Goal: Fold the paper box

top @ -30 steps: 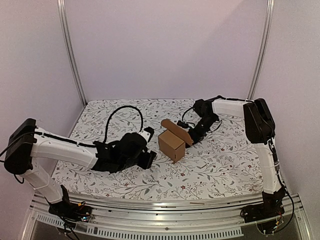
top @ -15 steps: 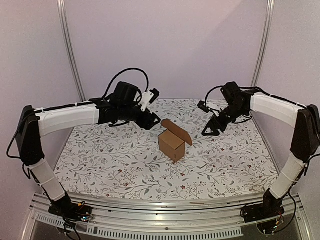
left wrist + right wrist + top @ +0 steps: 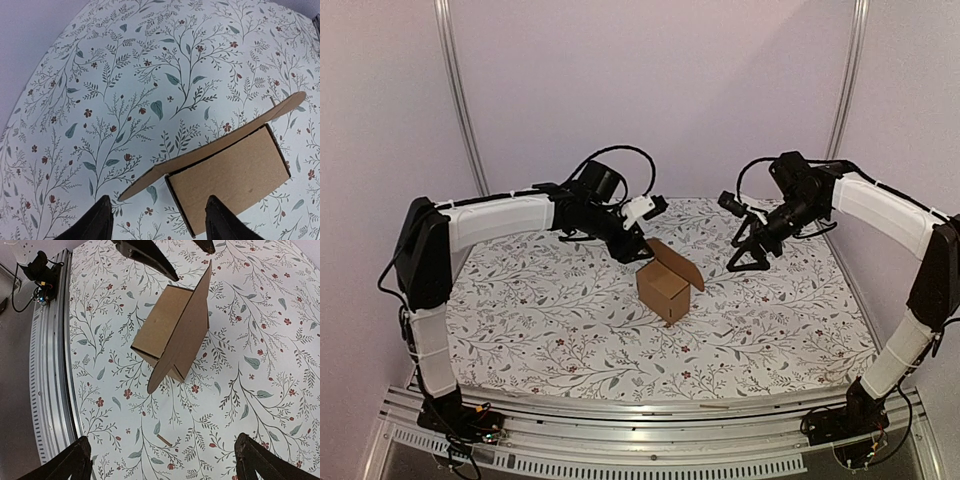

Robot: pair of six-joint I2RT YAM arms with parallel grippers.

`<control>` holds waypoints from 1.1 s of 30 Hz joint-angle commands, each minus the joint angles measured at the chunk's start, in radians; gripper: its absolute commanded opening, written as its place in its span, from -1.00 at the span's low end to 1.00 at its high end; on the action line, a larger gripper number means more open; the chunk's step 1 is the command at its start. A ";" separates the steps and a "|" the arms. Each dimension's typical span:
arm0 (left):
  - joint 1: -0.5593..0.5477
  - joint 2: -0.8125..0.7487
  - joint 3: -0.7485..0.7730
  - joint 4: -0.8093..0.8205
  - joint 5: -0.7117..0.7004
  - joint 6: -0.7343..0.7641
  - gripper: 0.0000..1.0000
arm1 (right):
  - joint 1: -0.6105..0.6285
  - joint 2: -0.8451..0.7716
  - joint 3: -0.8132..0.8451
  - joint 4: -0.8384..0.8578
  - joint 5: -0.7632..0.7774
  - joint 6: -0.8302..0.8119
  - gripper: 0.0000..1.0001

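Observation:
The paper box is a small brown carton standing on the flowered cloth, with its lid flap raised and leaning to the right. My left gripper hovers open just behind the box's left back corner. In the left wrist view the box and its flap lie below the open left gripper, which holds nothing. My right gripper hangs wide open to the right of the box, apart from it. The right wrist view shows the box well ahead of the empty right gripper.
A small brown scrap lies on the cloth in front of the right gripper. A metal rail runs along the table's near edge. Upright frame posts and pale walls close in the back and sides.
The right gripper let go of the box's flap, opened wide and drew back to the right. The left arm rose and swung round to the box's back left. The box stayed put.

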 commanded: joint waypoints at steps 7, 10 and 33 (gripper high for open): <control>0.014 0.099 0.134 -0.111 0.066 0.111 -0.09 | 0.032 0.043 -0.002 -0.141 0.104 -0.171 0.58; 0.013 0.114 0.158 -0.133 0.062 0.125 -0.19 | 0.039 0.062 -0.002 -0.142 0.096 -0.166 0.52; 0.009 0.243 0.398 -0.369 0.126 0.258 -0.16 | 0.143 0.052 -0.052 -0.081 0.210 -0.178 0.45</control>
